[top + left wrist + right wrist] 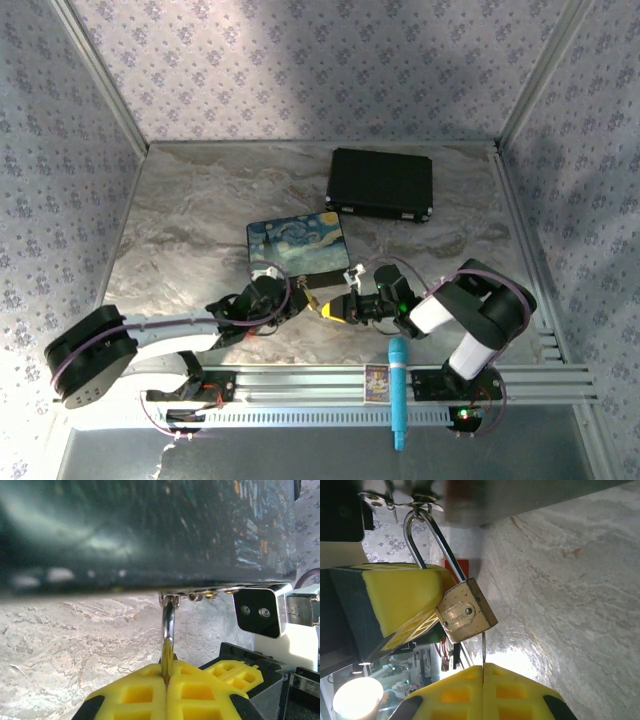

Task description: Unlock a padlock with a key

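Hanging by its thin silver shackle from the hasp of the painted box, the scuffed brass padlock sits against the closed yellow pads of the left gripper; the right gripper pinches the slim key meeting its base. Marbled worktop, floral-papered walls.

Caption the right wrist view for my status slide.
Right gripper holds the key with its tip at the brass padlock base; the shackle hangs from a metal hasp.

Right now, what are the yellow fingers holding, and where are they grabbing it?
The left gripper is closed against the padlock. The right gripper pinches the key by its back end, tip at the padlock's underside.
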